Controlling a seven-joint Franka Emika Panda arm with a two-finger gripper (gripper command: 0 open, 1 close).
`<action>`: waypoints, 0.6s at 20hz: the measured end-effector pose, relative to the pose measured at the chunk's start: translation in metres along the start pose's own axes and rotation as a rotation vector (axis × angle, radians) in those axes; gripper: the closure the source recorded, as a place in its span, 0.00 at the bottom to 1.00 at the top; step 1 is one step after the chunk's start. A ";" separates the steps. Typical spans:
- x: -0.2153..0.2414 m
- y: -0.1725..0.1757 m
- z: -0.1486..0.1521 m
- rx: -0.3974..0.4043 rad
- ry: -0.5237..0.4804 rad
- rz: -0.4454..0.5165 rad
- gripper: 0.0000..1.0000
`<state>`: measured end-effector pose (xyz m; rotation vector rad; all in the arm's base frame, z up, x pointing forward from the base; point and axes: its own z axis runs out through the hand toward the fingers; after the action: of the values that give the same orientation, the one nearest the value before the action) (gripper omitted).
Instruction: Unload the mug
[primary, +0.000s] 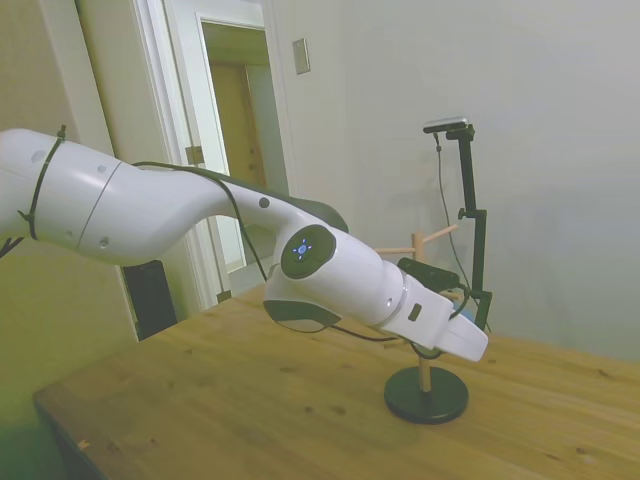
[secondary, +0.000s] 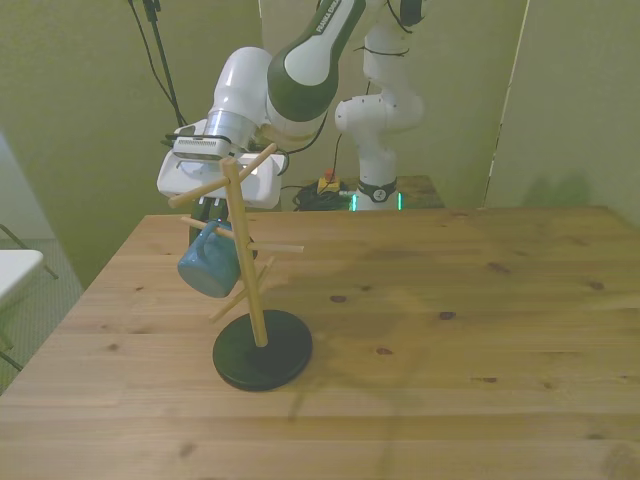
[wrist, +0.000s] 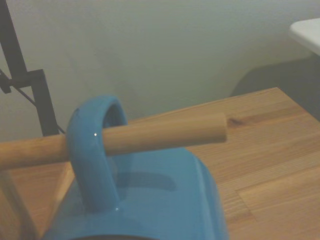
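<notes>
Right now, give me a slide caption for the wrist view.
Blue mug hanging by its handle on a wooden peg above the wooden table.
</notes>
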<state>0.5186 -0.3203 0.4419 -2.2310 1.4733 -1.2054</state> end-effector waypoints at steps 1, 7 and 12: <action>0.001 0.001 -0.001 -0.001 0.002 0.005 1.00; 0.007 0.005 -0.005 0.003 0.012 0.017 1.00; 0.012 0.003 -0.016 0.025 0.018 0.033 1.00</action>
<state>0.5074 -0.3275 0.4564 -2.1772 1.4874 -1.2299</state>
